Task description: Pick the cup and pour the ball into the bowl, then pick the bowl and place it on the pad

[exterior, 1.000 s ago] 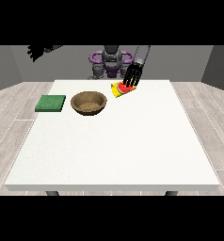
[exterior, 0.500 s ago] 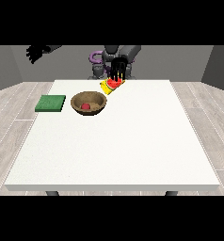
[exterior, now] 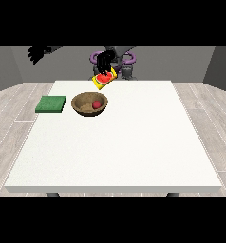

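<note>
Above the far middle of the white counter (exterior: 115, 142) a black robot hand (exterior: 104, 62) holds the cup (exterior: 104, 79) in the air, its fingers curled round the cup from above. That is the robot hand nearer the view's right, though it sits close to the middle of the view. The cup is yellow with a red watermelon slice printed on its outside (a green edge shows at its lower rim), and it is tipped so that its printed side faces the camera and its mouth slants down toward the bowl (exterior: 90, 105). Cup and bowl are apart, the cup hanging just behind and above the bowl's far right rim.

On the counter below, the bowl stands upright, brown and wood-coloured, in the far left part of the counter. Inside it lies the red ball (exterior: 96, 104), resting right of the bowl's middle, against the inner slope. Left of the bowl lies the green pad (exterior: 51, 104), flat on the counter near the left edge, close beside the bowl but not touching it.

At the view's left a second robot hand (exterior: 36, 53) is raised high, beyond the counter's far left corner and well apart from everything on it. It holds nothing; whether its fingers are spread or curled I cannot tell.

Behind the cup the robot's grey body (exterior: 118, 61) shows at the counter's far edge, with purple rings on it
</note>
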Robot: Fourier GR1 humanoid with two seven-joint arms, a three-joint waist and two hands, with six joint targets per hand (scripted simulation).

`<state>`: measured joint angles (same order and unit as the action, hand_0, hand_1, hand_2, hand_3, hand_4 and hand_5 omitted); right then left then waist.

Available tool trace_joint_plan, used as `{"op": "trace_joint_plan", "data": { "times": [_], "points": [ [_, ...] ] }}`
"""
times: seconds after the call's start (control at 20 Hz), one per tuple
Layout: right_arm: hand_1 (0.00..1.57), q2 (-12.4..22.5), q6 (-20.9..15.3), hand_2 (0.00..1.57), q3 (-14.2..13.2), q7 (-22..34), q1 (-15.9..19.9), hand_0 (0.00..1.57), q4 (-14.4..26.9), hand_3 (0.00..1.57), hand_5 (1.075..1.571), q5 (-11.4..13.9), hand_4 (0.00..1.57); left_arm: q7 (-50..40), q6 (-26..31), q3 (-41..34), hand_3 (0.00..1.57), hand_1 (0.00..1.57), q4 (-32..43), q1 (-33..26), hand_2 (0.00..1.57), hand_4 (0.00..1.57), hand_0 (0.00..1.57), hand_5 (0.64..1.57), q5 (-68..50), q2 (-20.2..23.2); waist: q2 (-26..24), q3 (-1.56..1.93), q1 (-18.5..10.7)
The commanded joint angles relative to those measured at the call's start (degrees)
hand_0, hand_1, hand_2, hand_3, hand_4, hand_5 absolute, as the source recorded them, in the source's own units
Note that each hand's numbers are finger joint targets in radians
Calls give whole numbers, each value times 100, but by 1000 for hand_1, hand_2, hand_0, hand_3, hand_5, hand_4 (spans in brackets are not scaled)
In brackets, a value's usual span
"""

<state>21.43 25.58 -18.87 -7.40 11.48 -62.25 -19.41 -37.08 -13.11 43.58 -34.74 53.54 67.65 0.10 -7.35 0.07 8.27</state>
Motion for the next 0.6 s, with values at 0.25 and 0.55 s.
{"op": "trace_joint_plan", "data": {
  "times": [0.25, 0.55],
  "points": [
    [0, 32, -474, 0, -258, -385, 420, 0, 291, 0, 1563, 117, 691, 144, 46, -328, 1430, 0, -1047, 271, 1187, 754, 0, 1563, 19, 326, 454, -7, -710],
    [0, 56, -667, 0, -397, -186, 457, 0, 350, 0, 1570, 11, 711, 921, -1512, -1265, 1223, 1018, -1969, -770, 1545, 1232, 1018, 1563, -1280, 290, 986, -31, -1168]
  ]
}}
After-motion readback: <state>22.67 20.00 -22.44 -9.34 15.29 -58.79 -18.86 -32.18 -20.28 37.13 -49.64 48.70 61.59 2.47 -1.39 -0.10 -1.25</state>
